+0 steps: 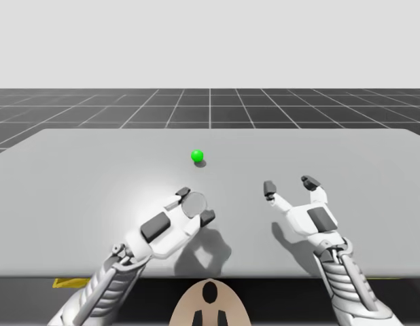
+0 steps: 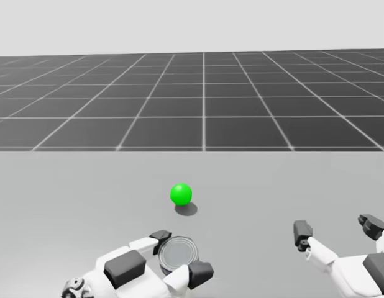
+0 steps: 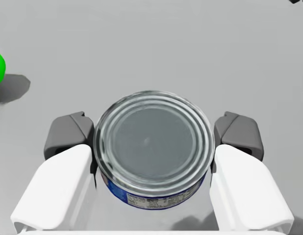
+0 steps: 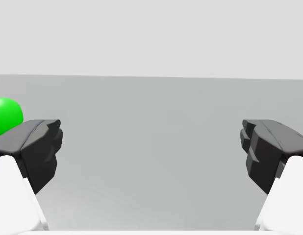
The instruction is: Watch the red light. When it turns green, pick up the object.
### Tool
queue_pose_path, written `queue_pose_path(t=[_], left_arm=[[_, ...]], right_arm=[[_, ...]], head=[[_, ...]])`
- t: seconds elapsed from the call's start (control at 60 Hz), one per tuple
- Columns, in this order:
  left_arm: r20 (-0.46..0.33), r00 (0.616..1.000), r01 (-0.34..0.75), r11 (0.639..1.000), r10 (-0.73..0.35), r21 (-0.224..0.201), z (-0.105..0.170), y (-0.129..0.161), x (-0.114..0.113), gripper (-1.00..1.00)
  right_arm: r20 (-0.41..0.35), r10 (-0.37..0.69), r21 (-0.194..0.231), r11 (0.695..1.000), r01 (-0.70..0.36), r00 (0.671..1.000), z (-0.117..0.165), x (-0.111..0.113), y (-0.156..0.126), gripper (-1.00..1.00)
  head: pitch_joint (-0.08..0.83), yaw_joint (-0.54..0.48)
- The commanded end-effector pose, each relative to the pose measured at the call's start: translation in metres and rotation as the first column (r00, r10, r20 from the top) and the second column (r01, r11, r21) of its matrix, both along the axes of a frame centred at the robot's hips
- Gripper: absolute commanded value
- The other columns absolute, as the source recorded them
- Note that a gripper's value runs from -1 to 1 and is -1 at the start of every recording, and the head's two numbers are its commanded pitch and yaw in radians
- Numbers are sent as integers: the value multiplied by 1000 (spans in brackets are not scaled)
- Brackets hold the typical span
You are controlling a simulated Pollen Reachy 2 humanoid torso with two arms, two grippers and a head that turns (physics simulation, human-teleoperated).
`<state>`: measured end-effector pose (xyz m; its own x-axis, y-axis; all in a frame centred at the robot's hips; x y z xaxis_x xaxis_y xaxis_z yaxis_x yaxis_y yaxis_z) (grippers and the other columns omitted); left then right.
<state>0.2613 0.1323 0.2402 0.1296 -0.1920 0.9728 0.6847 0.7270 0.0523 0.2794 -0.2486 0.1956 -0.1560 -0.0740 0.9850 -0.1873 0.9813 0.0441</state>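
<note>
The light (image 1: 197, 155) is a small green ball on the grey table (image 1: 74, 176), past both hands; it also shows as the green ball (image 2: 181, 194). A short round can (image 1: 194, 203) with a silver lid and blue label sits between the fingers of my left gripper (image 1: 195, 205). Both dark pads press its sides, so the gripper is shut on the can (image 3: 152, 142). Its shadow falls on the table below and to the right, so it seems raised. My right gripper (image 1: 289, 185) stands open to the right with nothing in it. The green ball (image 4: 7, 115) lies beyond its left finger.
The table's near edge runs just in front of my torso. A yellow strip (image 1: 71, 282) shows under that edge at the left. Beyond the far edge lies a dark gridded floor (image 2: 204, 99).
</note>
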Motion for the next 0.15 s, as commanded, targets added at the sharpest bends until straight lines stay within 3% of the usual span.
queue_pose_path(t=[0.017, 0.067, 0.083, 0.15], left_arm=[[162, 986, -33, 998, 43, -61, 76, 12, -4, 1000], [179, 983, -37, 997, 49, -71, 84, 14, -5, 1000], [217, 974, -50, 995, 67, -83, 101, 18, -7, 1000], [262, 961, -60, 992, 87, -108, 125, 22, -12, 1000]], right_arm=[[-3, 15, -26, 1000, -15, 1000, -4, 0, 2, -1000], [-4, 15, -32, 999, -15, 1000, -5, 0, 2, -1000], [-5, 13, -34, 999, -13, 1000, -5, 0, 3, -1000], [-12, 14, -44, 999, -15, 1000, -6, 1, 3, -1000]], head=[[284, 40], [283, 39], [282, 39], [278, 39]])
